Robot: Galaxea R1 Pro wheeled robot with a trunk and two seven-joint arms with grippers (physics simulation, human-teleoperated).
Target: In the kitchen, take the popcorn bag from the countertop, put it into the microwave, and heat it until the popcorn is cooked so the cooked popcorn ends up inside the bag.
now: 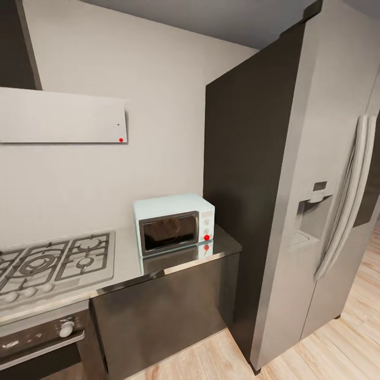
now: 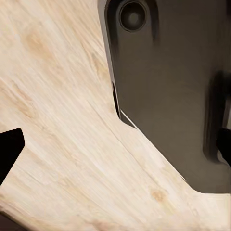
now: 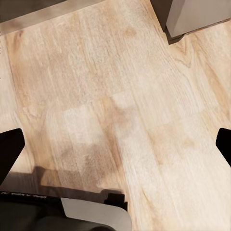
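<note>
The pale mint-blue microwave (image 1: 174, 223) stands on the grey countertop (image 1: 125, 257) against the white wall, its dark glass door shut and a red dot at its lower right. The popcorn bag and the popcorn are out of view. My left gripper (image 2: 115, 147) hangs open above the light wood floor (image 2: 62, 110), its dark fingertips (image 2: 9, 150) wide apart at the picture's sides. My right gripper (image 3: 115, 149) is open too, over bare floor (image 3: 110, 82), with nothing between its fingertips (image 3: 9, 154).
A gas hob (image 1: 50, 261) lies left of the microwave under a flat white hood (image 1: 63, 116). A built-in oven (image 1: 39, 338) sits below the hob. A tall grey fridge (image 1: 316, 200) rises right of the counter. The robot's dark base (image 2: 168, 86) shows beside the left gripper.
</note>
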